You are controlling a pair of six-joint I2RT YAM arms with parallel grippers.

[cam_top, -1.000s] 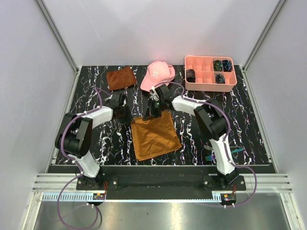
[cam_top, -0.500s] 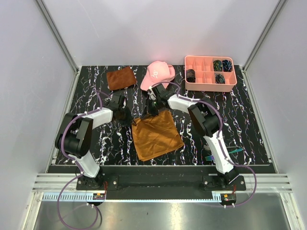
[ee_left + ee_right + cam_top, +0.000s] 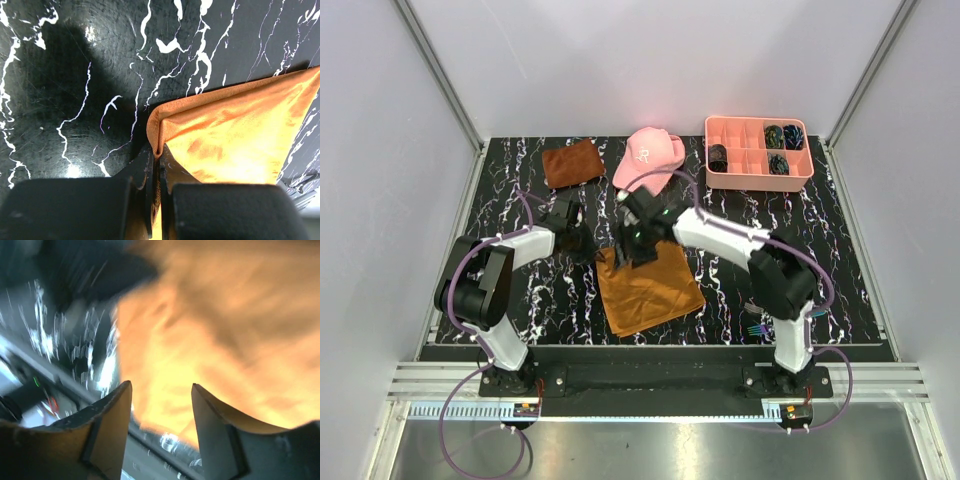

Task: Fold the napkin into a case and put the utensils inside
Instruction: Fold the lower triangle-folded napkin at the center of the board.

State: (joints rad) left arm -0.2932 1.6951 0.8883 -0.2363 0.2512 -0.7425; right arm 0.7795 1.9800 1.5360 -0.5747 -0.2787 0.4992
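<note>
The orange-brown napkin (image 3: pixel 650 288) lies flat on the black marbled table, between the two arms. My left gripper (image 3: pixel 588 244) is at its far left corner. In the left wrist view that gripper (image 3: pixel 159 160) is shut on a folded bit of the napkin (image 3: pixel 235 125). My right gripper (image 3: pixel 638 246) hovers over the napkin's far edge. The blurred right wrist view shows it (image 3: pixel 162 387) open, nothing between its fingers, with the napkin (image 3: pixel 210 325) below. The utensils (image 3: pixel 754 328) lie by the right arm's base.
A pink cap (image 3: pixel 650 152) sits just beyond the napkin. A smaller rust-brown cloth (image 3: pixel 571 162) lies at the back left. A pink compartment tray (image 3: pixel 756 182) holding dark small items stands at the back right.
My right gripper has opened and let go of the napkin's far edge, shifting nearer. The napkin has settled flat. The left gripper has stayed shut on its corner.
</note>
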